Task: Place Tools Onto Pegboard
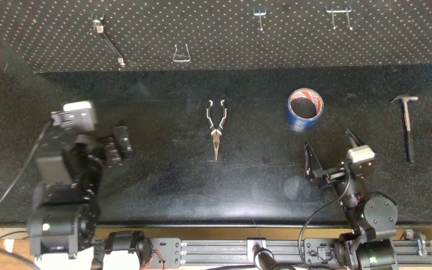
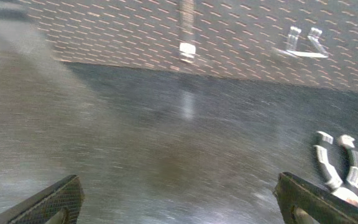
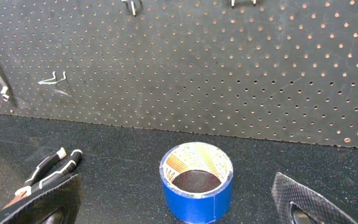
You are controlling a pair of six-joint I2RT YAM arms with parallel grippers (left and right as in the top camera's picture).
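Along the far edge of the black worktop (image 1: 163, 180) stands the pegboard (image 1: 223, 34), where we count one long tool (image 1: 111, 43) hung. Pliers (image 1: 216, 127), tape (image 1: 305, 106) and hammer (image 1: 406, 124) lie unplaced; the left end effector (image 2: 179, 190) and right end effector (image 1: 328, 152) are spread apart, empty.

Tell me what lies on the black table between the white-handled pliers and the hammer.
A blue roll of tape sits between the white-handled pliers and the black-handled hammer, as the top view shows.
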